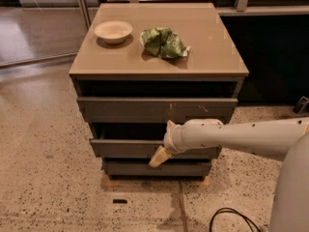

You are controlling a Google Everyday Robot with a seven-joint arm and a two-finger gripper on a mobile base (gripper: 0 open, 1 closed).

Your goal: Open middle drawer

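The middle drawer (123, 149) is the grey-brown front between the scratched top front (145, 109) and the short bottom front (135, 168) of the cabinet. A dark gap shows above its panel. My gripper (162, 143) is at the centre of the middle drawer's front, reaching in from the right on a white arm (241, 137). It is open: one tan fingertip (170, 125) points up over the panel's top edge and the other fingertip (158, 158) hangs at its lower edge. It holds nothing.
On the cabinet top (212, 52) lie a white bowl (113, 31) and a crumpled green bag (163, 42). A dark wall panel stands to the right. A black cable (231, 216) lies on the speckled floor at the front right.
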